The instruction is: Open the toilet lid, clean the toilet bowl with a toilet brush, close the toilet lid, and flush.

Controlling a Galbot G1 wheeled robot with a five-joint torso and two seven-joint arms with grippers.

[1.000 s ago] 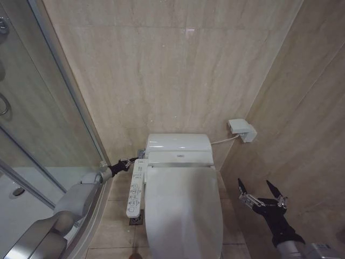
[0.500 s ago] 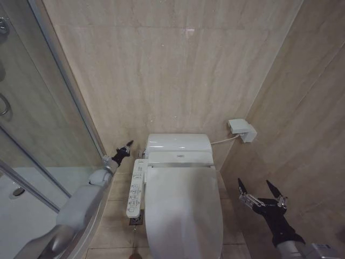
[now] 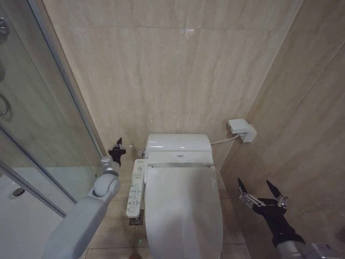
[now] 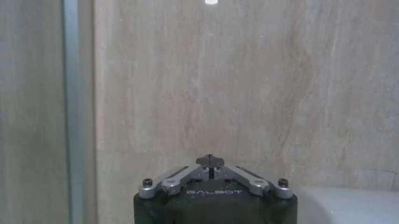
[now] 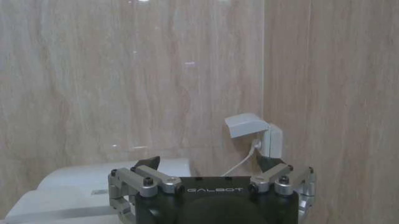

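So the toilet lid (image 3: 182,208) was down flat over the toilet bowl (image 3: 215,237), right up against the back wall. Left gripper (image 3: 116,146) was up by the wall, just left of the bidet unit (image 3: 178,148) and above the remote panel (image 3: 136,187), fingertips pinched together. Right gripper (image 3: 262,192) hung off the bowl's right side near the side wall, fingers spread wide, nothing in them.
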